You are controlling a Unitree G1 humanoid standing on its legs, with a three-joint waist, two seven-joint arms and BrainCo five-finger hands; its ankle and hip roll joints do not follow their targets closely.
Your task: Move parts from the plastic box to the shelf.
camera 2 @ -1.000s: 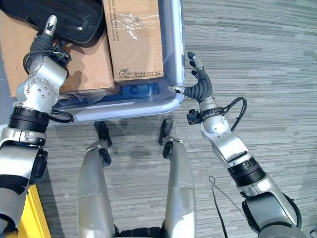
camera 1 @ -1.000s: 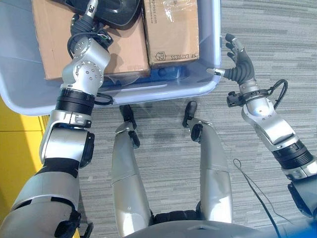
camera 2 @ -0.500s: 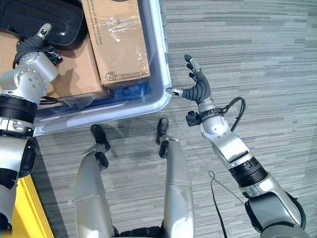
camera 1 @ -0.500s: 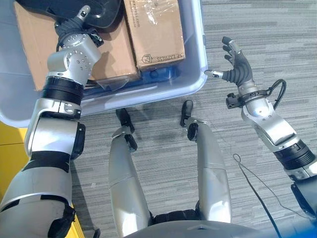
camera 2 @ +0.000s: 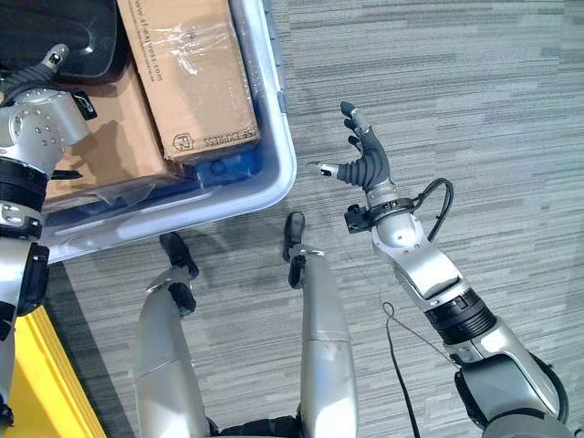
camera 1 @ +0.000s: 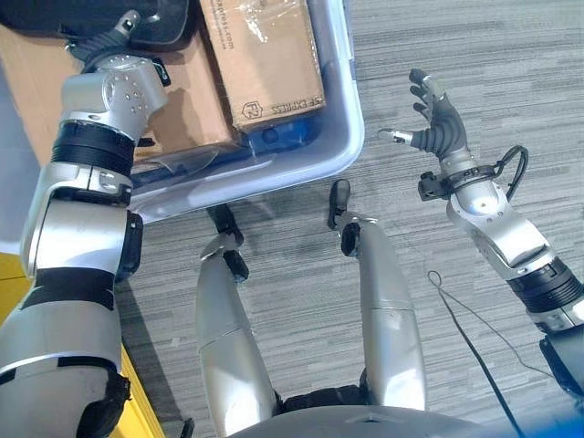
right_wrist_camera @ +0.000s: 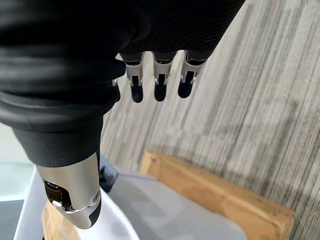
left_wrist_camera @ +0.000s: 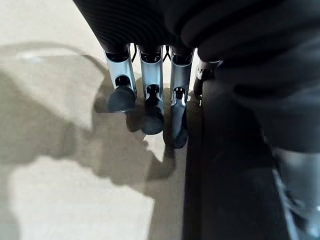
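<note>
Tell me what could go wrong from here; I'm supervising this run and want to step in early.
The left hand is deep in the plastic box, fingers on a cardboard box beside a black part; its grip looks unsettled, so a lift could slip. The right hand hangs open over carpet, clear of the box rim, so it gives no support should the box shift.

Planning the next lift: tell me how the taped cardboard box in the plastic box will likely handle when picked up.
The cardboard box looks sealed and square-edged, so probably stiff. Its glossy tape may be slippery. It sits tight against the plastic box wall, so fingers may struggle to get beside it. Weight can't be judged.
</note>
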